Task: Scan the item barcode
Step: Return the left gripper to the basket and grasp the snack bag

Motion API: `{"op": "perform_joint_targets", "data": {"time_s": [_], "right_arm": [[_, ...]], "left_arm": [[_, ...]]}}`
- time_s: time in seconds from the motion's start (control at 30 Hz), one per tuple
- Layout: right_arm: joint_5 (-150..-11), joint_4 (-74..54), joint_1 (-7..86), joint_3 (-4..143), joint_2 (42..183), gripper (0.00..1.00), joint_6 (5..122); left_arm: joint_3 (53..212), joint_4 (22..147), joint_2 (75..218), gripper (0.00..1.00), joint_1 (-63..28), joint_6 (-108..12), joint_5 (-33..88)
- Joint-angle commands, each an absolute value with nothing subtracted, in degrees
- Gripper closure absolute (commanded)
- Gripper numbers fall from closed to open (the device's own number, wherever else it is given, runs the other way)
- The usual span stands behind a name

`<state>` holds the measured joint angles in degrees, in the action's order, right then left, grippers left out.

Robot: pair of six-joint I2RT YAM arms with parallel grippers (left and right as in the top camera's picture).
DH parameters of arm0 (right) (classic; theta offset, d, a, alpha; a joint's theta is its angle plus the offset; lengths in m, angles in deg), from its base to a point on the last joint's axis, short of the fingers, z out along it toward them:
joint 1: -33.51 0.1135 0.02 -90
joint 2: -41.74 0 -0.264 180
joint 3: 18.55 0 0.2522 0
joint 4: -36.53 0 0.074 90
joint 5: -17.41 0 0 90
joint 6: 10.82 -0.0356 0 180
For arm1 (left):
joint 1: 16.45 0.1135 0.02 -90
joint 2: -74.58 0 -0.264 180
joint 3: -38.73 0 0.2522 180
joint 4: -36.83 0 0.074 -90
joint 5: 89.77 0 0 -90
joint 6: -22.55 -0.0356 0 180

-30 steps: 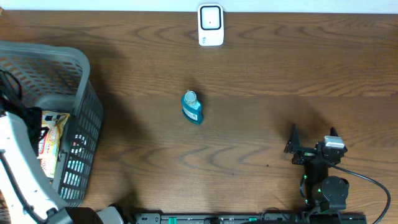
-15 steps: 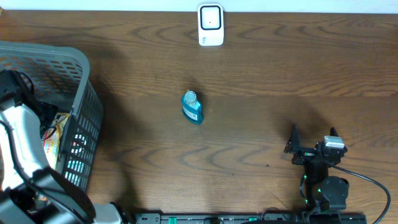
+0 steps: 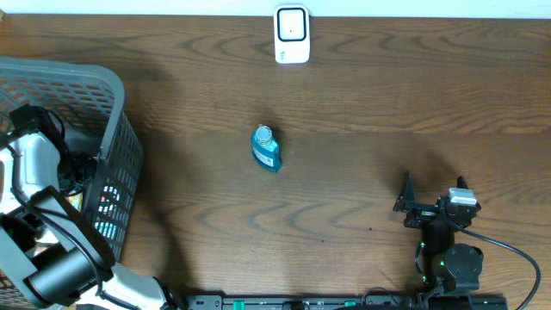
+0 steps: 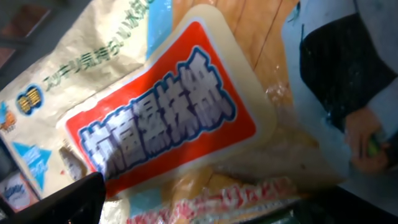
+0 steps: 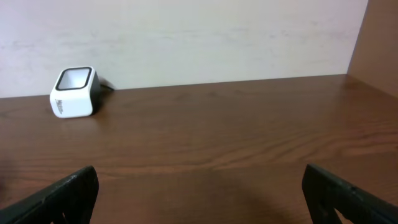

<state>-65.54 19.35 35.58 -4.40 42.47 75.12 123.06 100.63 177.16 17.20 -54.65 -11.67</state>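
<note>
While the wooden table (image 3: 362,103) carries the grey basket (image 3: 120,138) at its left edge, the left gripper (image 4: 199,200) sits inside that basket, jaws fully spread and holding nothing, directly above the red-labelled wet wipes packet (image 4: 168,118). The right gripper (image 3: 433,191) rests at the near right, jaws wide and empty. The blue bottle (image 3: 266,149) is mid-table, well apart from the white scanner (image 3: 292,34) at the far edge

This looks like a mock shop checkout. A white barcode scanner (image 3: 292,34) stands at top centre of a wooden table (image 3: 387,112), with a grey shopping basket (image 3: 125,164) at left.
</note>
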Motion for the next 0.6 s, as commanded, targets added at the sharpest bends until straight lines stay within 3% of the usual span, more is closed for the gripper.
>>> {"op": "perform_joint_targets", "data": {"time_s": [0.0,0.13,0.33,0.57], "right_arm": [[-65.7,19.1,36.2,-4.5,42.2,0.01,75.6],[-65.7,19.1,36.2,-4.5,42.2,0.01,75.6],[-65.7,19.1,36.2,-4.5,42.2,0.01,75.6],[-65.7,19.1,36.2,-4.5,42.2,0.01,75.6]], "left_arm": [[121.8,100.1,180.7,0.02,17.5,-56.3,-11.5],[121.0,99.9,183.7,0.29,17.5,-56.3,-14.7],[122.0,99.4,183.5,0.92,17.5,-56.3,-15.6],[129.3,104.4,178.8,0.93,17.5,-56.2,-15.5]]}}
